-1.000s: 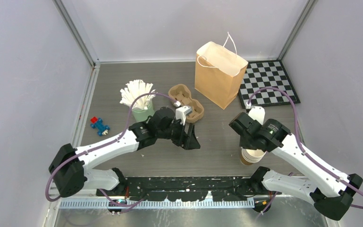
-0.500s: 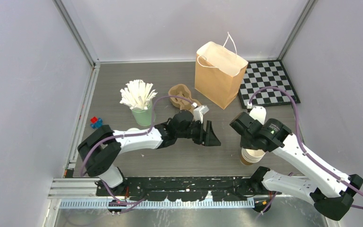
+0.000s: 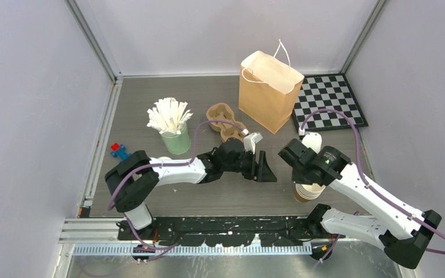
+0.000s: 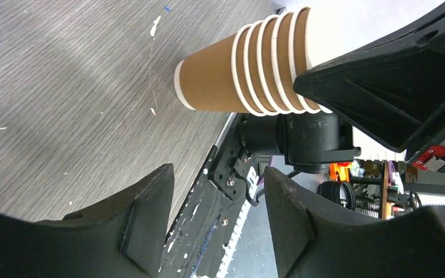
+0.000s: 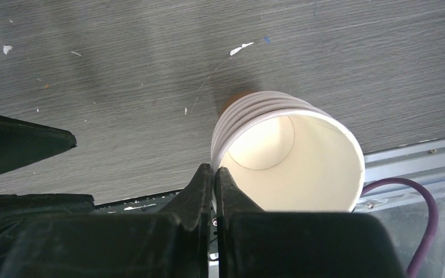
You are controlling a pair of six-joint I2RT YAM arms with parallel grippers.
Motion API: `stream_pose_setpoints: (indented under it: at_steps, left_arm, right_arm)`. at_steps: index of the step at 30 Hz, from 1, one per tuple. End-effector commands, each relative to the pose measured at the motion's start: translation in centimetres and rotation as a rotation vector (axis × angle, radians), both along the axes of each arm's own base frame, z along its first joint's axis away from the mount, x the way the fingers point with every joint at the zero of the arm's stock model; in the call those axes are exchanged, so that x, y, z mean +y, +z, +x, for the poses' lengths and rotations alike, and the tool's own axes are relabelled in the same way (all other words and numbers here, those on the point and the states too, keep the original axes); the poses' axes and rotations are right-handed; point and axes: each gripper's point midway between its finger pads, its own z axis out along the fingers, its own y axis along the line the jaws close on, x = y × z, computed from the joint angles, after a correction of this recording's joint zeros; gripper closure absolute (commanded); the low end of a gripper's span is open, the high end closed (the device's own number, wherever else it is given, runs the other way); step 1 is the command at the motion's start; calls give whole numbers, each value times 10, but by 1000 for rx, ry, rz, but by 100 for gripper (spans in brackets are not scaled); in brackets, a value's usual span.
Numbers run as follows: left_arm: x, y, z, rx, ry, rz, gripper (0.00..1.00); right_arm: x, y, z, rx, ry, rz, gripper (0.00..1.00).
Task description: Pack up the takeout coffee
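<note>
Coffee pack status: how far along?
Done: nothing; no lidded cup in view, brown kraft paper bag untouched. In hand: right gripper pinches the stack of lidless brown paper cups at its rim; left gripper open nearby. Left, likely: lid a cup, bag it.

table point(image 3: 168, 98) grey woodgrain | bag point(image 3: 266, 95) brown | mat point(image 3: 330, 101) black-white checks | cup stack point(image 4: 232, 69) brown, white rims | left fingers point(image 4: 145, 226) black

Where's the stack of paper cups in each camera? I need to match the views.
Top external: lower right, stack of paper cups mostly hidden under the right arm.
Left wrist: top centre, lying sideways in the frame.
Right wrist: centre-right, seen from above into the top cup.
Shared landmark: the right hand at the stack's rim.
</note>
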Motion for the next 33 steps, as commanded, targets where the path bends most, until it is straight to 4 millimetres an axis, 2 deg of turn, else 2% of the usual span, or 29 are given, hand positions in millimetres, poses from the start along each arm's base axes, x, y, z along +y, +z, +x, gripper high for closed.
stream_pose_setpoints:
  at_steps: [1, 6, 9, 16, 21, 28, 33]
  left_arm:
    - [-21, 28, -1, -45, -23, -89, 41]
    - [-37, 28, -4, -28, -26, -92, 43]
    - [-42, 22, 4, -9, 44, -80, 48]
    - [-65, 36, 5, 50, 41, -216, 48]
    - [-80, 34, 0, 107, -2, -259, 48]
    - [-83, 35, -5, 103, -14, -271, 48]
    - [-84, 37, -6, 124, -16, -297, 48]
  right_arm:
    - [-1, 10, 4, -52, -12, 22, 97]
    - [-3, 16, 2, -67, -21, 34, 96]
    - [-5, 16, 2, -70, -23, 33, 100]
    - [-2, 16, 0, -65, -3, 46, 100]
    - [-2, 17, 0, -70, 8, 57, 100]
    - [-3, 15, 0, -76, -6, 55, 100]
    - [5, 14, -1, -56, 34, 76, 100]
